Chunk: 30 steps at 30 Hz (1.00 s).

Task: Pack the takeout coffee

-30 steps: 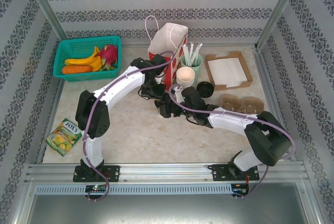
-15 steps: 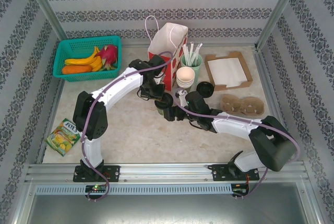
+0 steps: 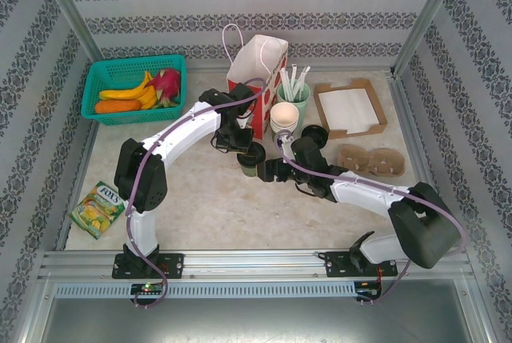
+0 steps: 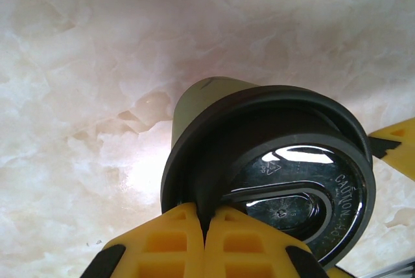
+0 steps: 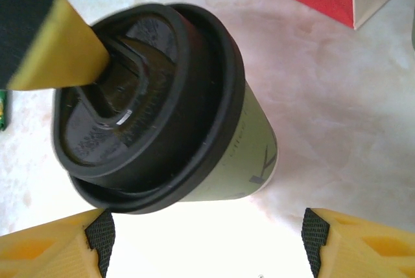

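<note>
1. The takeout coffee (image 3: 253, 155) is standing on the table (image 3: 208, 207), just in front of the red paper bag (image 3: 258, 71). Its black lid (image 4: 279, 168) is on, and it's not packed yet.
2. The left gripper (image 4: 204, 226) has its fingers squeezed shut against each other, tips down on the lid near the rim. To us that looks like steadying the cup, not carrying it.
3. The right gripper (image 5: 207, 239) is spread wide, one pad on each side of the cup. Neither pad looks like it's touching yet.
4. What's new: over the last second the right wrist has slid off to the right, from almost on top of the cup to beside it. Its jaws have also come in a little. The left arm has barely budged.
5. Our read: the right arm is lining up a side grab on the cup body. The pads still need to close, the left tips need to come off the lid, and then it's a high lift, since the bag stands much taller than the cup.
</note>
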Each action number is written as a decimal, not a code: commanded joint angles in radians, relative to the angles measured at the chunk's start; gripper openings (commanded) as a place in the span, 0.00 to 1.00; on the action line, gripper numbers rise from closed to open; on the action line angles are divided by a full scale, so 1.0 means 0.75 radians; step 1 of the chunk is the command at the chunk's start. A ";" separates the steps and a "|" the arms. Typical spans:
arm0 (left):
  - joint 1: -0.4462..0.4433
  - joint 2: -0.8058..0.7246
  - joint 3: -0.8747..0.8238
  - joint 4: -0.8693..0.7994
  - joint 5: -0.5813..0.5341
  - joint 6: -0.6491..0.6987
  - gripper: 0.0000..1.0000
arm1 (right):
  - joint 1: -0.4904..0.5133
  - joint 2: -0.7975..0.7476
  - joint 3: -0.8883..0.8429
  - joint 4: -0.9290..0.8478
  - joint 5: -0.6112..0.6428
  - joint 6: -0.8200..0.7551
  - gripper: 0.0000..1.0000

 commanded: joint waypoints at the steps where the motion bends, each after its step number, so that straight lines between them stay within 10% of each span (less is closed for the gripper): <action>1: 0.000 0.165 -0.114 -0.056 -0.063 0.037 0.00 | -0.006 0.052 0.059 -0.035 0.056 -0.005 0.77; 30: -0.033 0.106 -0.008 -0.110 -0.026 0.158 0.00 | -0.107 -0.033 0.138 -0.065 -0.136 0.487 0.65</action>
